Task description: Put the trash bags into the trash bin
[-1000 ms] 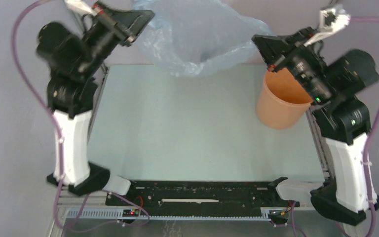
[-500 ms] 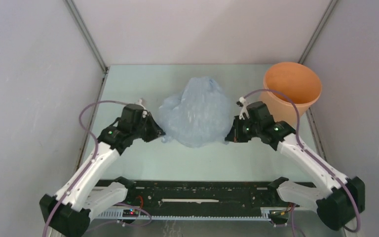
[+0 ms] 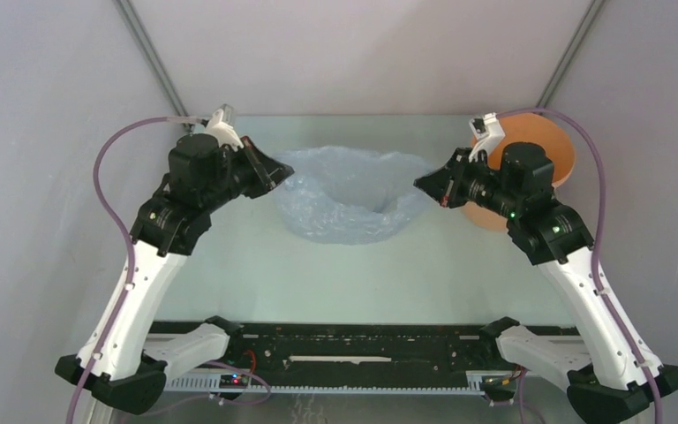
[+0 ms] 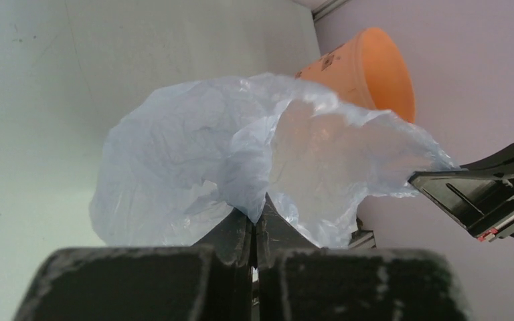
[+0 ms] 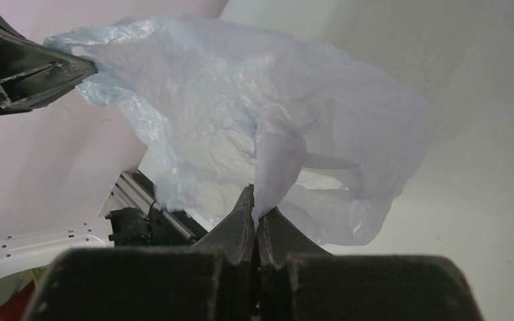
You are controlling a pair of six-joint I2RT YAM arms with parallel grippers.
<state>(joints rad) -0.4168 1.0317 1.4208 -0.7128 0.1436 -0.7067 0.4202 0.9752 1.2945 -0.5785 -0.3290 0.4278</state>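
The pale blue-grey trash bag [image 3: 344,199] hangs stretched open between both grippers above the table's far middle. My left gripper [image 3: 278,174] is shut on the bag's left edge; the left wrist view shows the film [image 4: 241,160] pinched between its closed jaws. My right gripper [image 3: 422,183] is shut on the bag's right edge, and the film [image 5: 261,120] shows in the right wrist view. The orange trash bin [image 3: 558,150] stands at the far right, mostly hidden behind the right arm; it also shows in the left wrist view [image 4: 375,67].
Grey enclosure walls [image 3: 53,132] rise at left, right and back. A black rail [image 3: 362,344] runs along the near edge between the arm bases. The table surface [image 3: 335,274] lies in front of the bag.
Both grippers have risen with the bag in the last half second. The bag, bunched low on the table half a second ago, is now pulled open and wider.
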